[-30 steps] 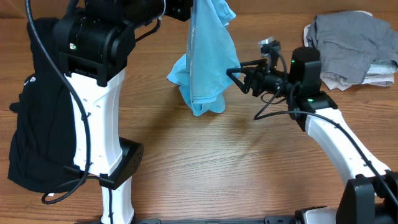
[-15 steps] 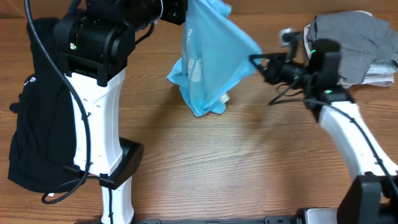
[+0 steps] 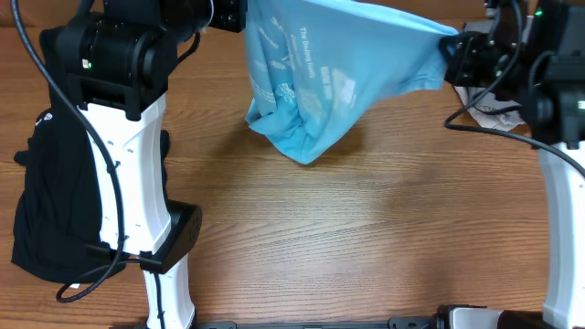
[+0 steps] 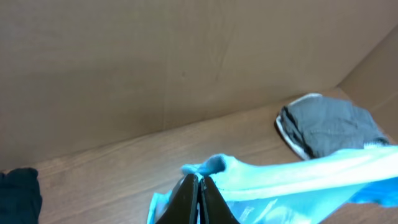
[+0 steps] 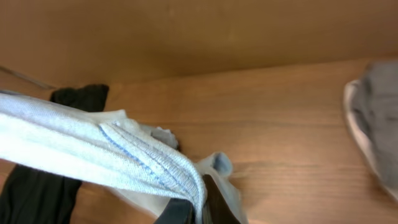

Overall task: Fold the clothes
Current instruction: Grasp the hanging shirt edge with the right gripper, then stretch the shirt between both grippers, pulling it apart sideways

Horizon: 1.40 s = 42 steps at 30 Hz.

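Change over the last second: the light blue T-shirt [image 3: 320, 87] hung from the left gripper [image 3: 236, 14] alone. The right gripper [image 3: 454, 57] has since closed on a far edge and drawn it rightward. The shirt now spans between both grippers above the table [image 3: 366, 247], print facing up, with its lower corner sagging and bunched; whether that corner touches the wood is unclear. Judgement: this is spreading, a precondition for the fold; no fold has been made yet.

Both grippers are clamped on shirt fabric.

View differences:
- Right wrist shows a stitched hem pinched at the fingertips.
- Left wrist shows the grey garments [image 4: 326, 127], mostly hidden overhead behind the right arm.
- Overhead shows the black garment [image 3: 46, 201] beside the left arm's base.
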{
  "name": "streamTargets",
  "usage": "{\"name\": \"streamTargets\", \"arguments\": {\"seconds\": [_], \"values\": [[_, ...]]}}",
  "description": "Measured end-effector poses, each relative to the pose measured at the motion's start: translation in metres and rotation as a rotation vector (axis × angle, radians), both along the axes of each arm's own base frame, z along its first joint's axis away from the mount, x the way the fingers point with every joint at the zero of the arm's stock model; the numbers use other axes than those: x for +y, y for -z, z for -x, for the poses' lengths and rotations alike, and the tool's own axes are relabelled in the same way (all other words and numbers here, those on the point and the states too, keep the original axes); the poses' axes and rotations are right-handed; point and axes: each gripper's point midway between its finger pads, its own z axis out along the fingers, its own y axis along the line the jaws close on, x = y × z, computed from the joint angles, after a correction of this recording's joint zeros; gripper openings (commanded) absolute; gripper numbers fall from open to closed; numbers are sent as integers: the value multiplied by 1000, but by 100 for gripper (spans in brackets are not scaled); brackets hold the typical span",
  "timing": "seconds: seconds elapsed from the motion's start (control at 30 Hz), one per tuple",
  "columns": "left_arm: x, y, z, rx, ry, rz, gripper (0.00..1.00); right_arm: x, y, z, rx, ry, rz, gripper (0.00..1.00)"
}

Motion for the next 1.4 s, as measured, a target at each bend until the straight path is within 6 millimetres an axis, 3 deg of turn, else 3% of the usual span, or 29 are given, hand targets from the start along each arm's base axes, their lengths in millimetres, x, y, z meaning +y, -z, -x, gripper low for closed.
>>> {"name": "streamTargets", "arguments": {"seconds": [0.13, 0.27, 0.4, 0.6, 0.67, 0.73, 0.87, 1.03, 1.17, 1.4], "values": [[0, -2, 9, -2, 17, -23, 4, -6, -29, 20, -11, 17, 45, 4], [10, -26, 39, -49, 11, -28, 4, -7, -49, 39, -19, 7, 72, 4], [48, -80, 92, -197, -93, -50, 4, -17, -57, 56, -3, 40, 113, 4], [92, -153, 212, -457, -177, -14, 4, -26, -69, 74, -19, 81, 155, 4], [100, -160, 239, -493, -187, -3, 4, -27, -76, 80, -43, 87, 161, 4], [102, -156, 247, -481, -186, -7, 4, -27, -82, 87, -62, 90, 164, 4], [98, -130, 228, -370, -177, -45, 4, -28, -86, 93, -69, 94, 166, 4], [70, -66, 147, -115, -110, -127, 4, -29, -76, 86, -33, 94, 169, 4], [52, -12, 96, 55, -53, -188, 6, -29, -66, 77, 1, 91, 168, 4], [18, 104, 35, 400, 73, -233, 29, -30, -49, 61, 58, 89, 171, 4]]}}
